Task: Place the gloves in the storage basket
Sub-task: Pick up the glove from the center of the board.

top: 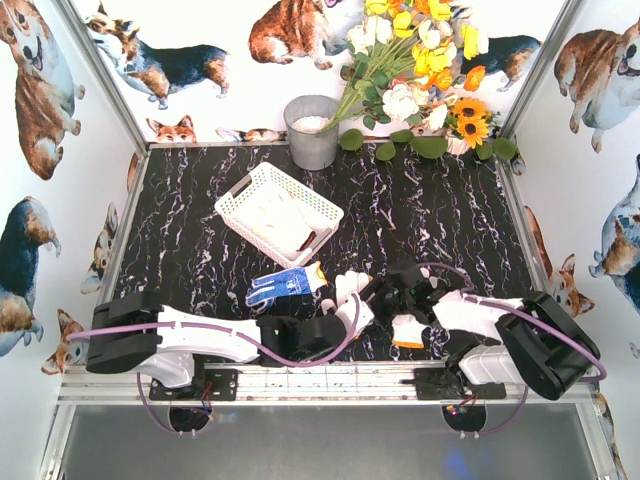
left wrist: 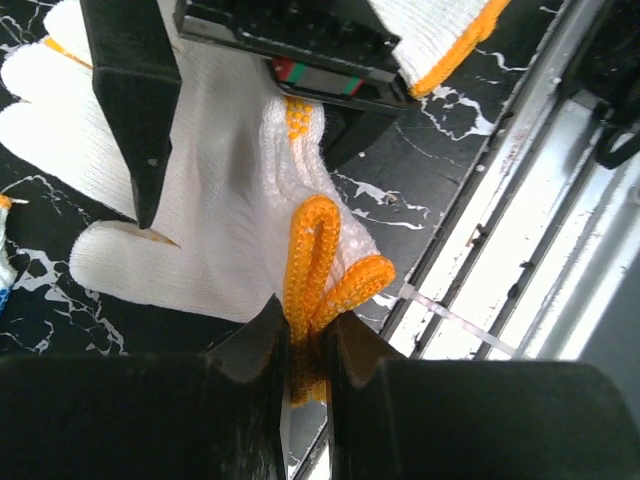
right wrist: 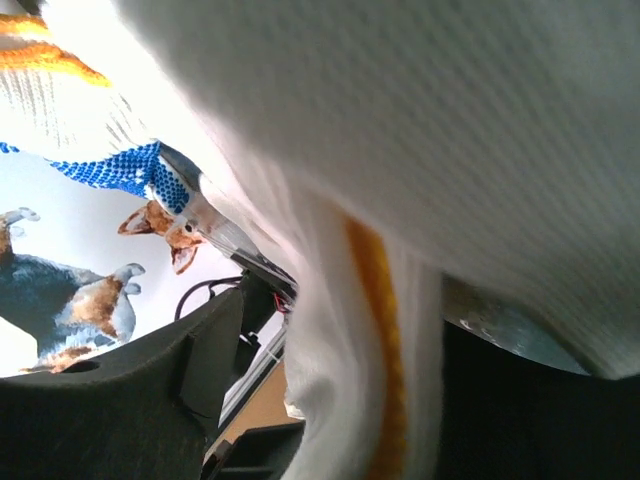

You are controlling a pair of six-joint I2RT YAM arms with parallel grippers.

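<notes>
From above, the basket [top: 240, 186] sits skewed at left-centre of the worktop [top: 450, 220], in front of a bucket [top: 312, 130]. A red-trimmed glove [top: 303, 240] lies inside, and whether more are under it I cannot tell. The other gloves [top: 350, 300] bunch near the front edge between the arms: a blue-dotted glove [top: 283, 285], a white glove [top: 348, 288] and a second glove [top: 408, 332] with an orange hem. The left end effector [top: 336, 328] and right end effector [top: 398, 290] crowd over this bunch, and their black bodies hide where one glove ends and the next begins. In the left wrist view, the left jaws are pressed together on the orange cuff [left wrist: 315, 260] of the white glove, which is lifted off the worktop with its fingers trailing away from the camera. The right end effector stands over the same glove with its fingers spread and nothing pinched. The second glove shows only as a cut-off corner at the top, and whether it rests on that end effector or beside it is unclear. In the right wrist view, blurred white knit fills the top and right. The dark fingers sit far apart in the bottom corners, with cloth hanging loose between them. These gloves look light, limp and a little clingy, so one lifted by an end will likely sag, trail and possibly catch a neighbour or the basket lattice. The thick folded cuff seems the surest hold.
</notes>
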